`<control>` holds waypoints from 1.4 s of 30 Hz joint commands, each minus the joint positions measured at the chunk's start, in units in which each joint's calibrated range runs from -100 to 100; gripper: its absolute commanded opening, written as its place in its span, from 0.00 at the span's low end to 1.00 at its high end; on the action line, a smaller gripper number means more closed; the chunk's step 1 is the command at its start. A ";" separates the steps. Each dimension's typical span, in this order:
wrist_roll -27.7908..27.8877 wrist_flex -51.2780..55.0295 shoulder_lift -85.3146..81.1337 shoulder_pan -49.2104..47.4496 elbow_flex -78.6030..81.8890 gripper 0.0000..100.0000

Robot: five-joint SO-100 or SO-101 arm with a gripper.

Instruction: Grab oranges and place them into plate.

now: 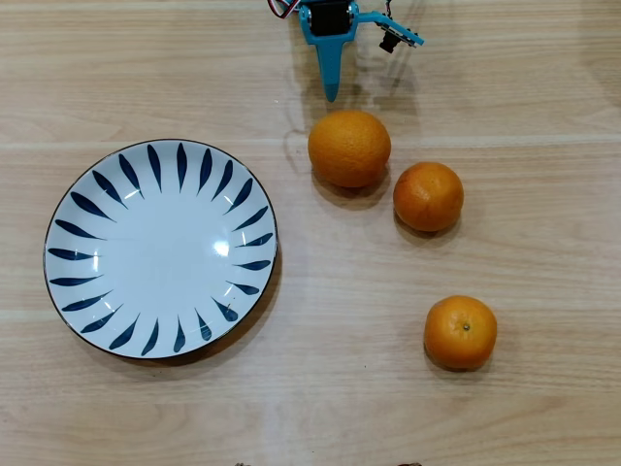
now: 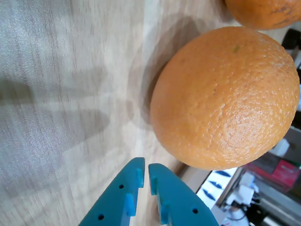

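Three oranges lie on the desk (image 1: 505,78) right of the empty plate (image 1: 161,249): the large orange (image 1: 349,148) at the far side, two mandarin-sized ones nearer. The gripper (image 2: 145,175) hovers just beside the large orange, its fingers (image 2: 134,176) nearly closed and empty. Firm, dimpled, probably fairly heavy, it would roll; grasp across its widest middle.

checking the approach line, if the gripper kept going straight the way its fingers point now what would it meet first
Most likely the largest orange: in the overhead view the gripper points toward it with bare table between. The wrist view puts that orange slightly to one side, so it may graze rather than hit squarely.
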 commanded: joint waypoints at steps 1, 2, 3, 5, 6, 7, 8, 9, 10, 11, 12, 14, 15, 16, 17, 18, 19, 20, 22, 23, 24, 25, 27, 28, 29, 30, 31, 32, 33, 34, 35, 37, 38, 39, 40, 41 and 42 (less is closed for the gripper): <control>0.11 0.01 -0.68 0.47 0.42 0.02; 0.11 0.01 -0.59 0.39 0.42 0.02; 0.21 -0.07 -0.59 0.31 0.42 0.02; 0.05 -0.07 -0.59 0.47 0.42 0.02; 0.16 -0.07 -0.51 0.47 0.42 0.02; 0.05 -0.07 -0.51 0.47 0.42 0.02; 0.16 -0.07 -0.51 0.47 0.42 0.02; 0.16 -0.07 -0.51 0.47 0.42 0.02; 0.16 -0.07 -0.51 0.47 0.42 0.02; 0.16 -0.07 -0.51 0.47 0.33 0.02; 0.21 -0.07 -0.51 0.31 0.33 0.02; 0.31 -0.07 -0.51 -0.01 0.33 0.02; 0.37 -0.07 -0.51 -0.01 0.33 0.02; 0.37 -0.07 -0.51 0.39 0.33 0.02; 0.37 -0.07 -0.51 0.47 0.33 0.02; 0.37 -0.07 -0.51 0.47 0.33 0.02; 0.37 -0.07 -0.51 -0.01 0.33 0.02; 0.37 -0.07 -0.51 -0.25 0.33 0.02; 0.37 -0.07 -0.51 -0.25 0.33 0.02; 0.37 -0.07 -0.51 -0.25 0.24 0.02; 0.37 -0.07 -0.42 -0.25 0.15 0.02; 0.37 0.18 -0.42 -0.25 -0.12 0.02; 0.42 0.36 -0.25 0.39 -0.67 0.02; 0.42 0.10 -0.09 0.39 -1.84 0.02; 0.42 0.01 0.17 0.39 -3.83 0.02; 0.42 0.10 1.18 0.39 -6.37 0.02; 0.42 0.36 2.70 0.39 -9.18 0.02; 0.42 0.36 4.99 0.39 -12.53 0.02; 0.42 0.44 8.03 0.39 -16.33 0.02; 0.42 0.36 11.66 0.39 -20.22 0.02; 0.37 0.44 15.64 0.39 -24.57 0.02; 0.16 0.53 23.75 0.39 -32.99 0.02; 0.05 0.61 27.89 0.47 -37.06 0.02; 0.05 0.70 31.78 0.47 -40.68 0.02; 0.00 0.79 35.16 0.31 -44.12 0.02; 0.00 0.79 38.46 -0.01 -47.47 0.02; 0.00 0.79 41.59 -0.17 -50.64 0.02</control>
